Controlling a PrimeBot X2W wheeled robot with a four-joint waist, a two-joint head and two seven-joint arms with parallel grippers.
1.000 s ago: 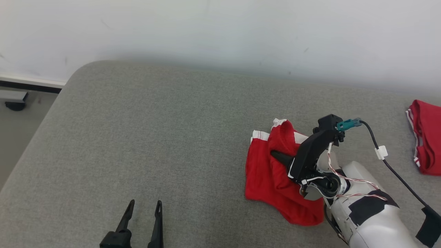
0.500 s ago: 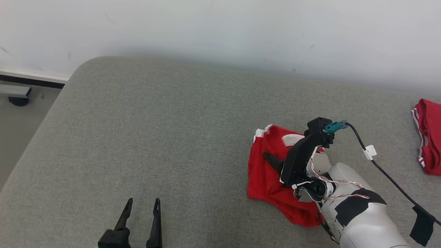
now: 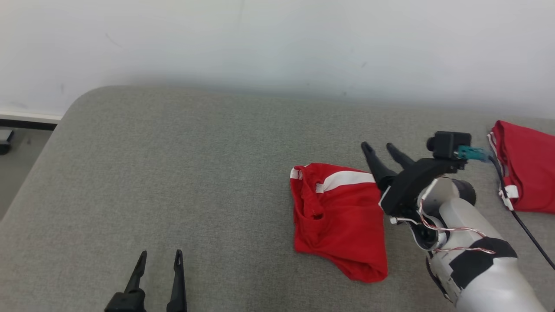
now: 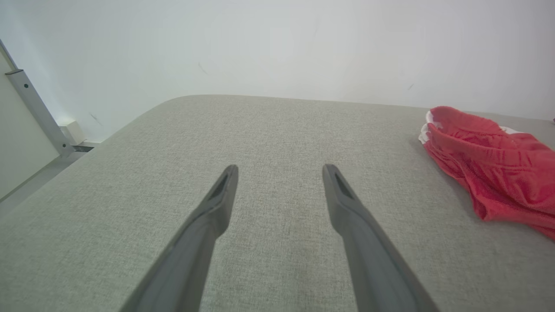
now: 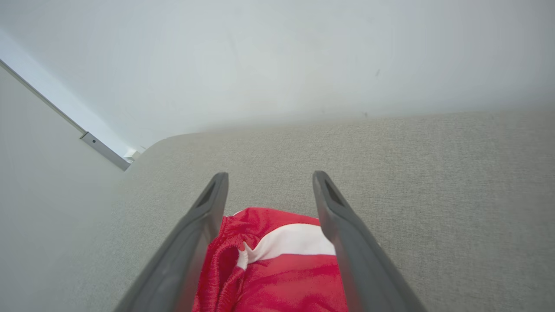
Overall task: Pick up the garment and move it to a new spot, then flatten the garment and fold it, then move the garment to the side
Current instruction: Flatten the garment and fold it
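Note:
The garment is a pair of red shorts with a white stripe, lying crumpled on the grey cushioned surface right of centre. It also appears at the right edge of the left wrist view and at the bottom of the right wrist view. My right gripper hovers just above the garment's upper right corner, open, with nothing between its fingers. My left gripper stands open at the lower left, far from the garment, over bare cushion.
A second red garment with white trim lies at the right edge, with the right arm's black cable running beside it. A white wall backs the cushion. The cushion's rounded left edge drops to the floor.
My right gripper has opened, let go of the garment and lifted off to its upper right. The garment now lies flatter, white stripe showing. The head camera has shifted a little.

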